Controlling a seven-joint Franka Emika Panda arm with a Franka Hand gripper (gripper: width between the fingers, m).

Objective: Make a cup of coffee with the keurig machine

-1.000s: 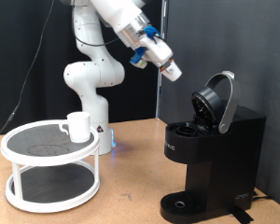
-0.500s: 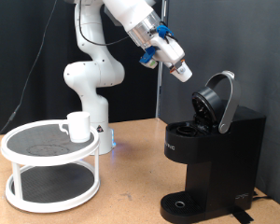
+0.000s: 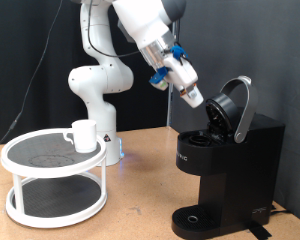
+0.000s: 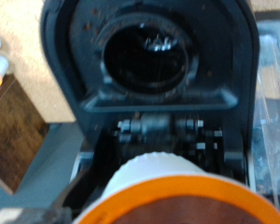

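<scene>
gripper (image 3: pixel 193 97): hangs in the air just above the open top of the coffee machine, angled down toward the pod chamber; clenched on a small white pod
pod (image 4: pixel 173 191): white body with an orange-brown rim, fills the near part of the wrist view between the fingers; not yet in the chamber, judging by the gap seen in the exterior view
coffee machine (image 3: pixel 225 170): black box at the exterior view's right on the wooden table (image 3: pixel 140 185); lid (image 3: pixel 232 108) hinged up and open; wrist view looks straight into the round pod chamber (image 4: pixel 147 56), which looks empty
drip tray (image 3: pixel 195 218): round, at the machine's base, nothing standing on it
mug (image 3: pixel 83 135): white, upright on the top tier of the round white two-tier stand (image 3: pixel 52 182) at the exterior view's left, well apart from the machine and from the gripper
progress: early, I judge; lid is open and the pod is picked up and brought over the machine
left to do: pod into the chamber, lid shut, mug under the spout, brew started; none of these shows as done
counts: one arm, one gripper, at least three pods, one mug, one coffee machine, one stand with two tiers
</scene>
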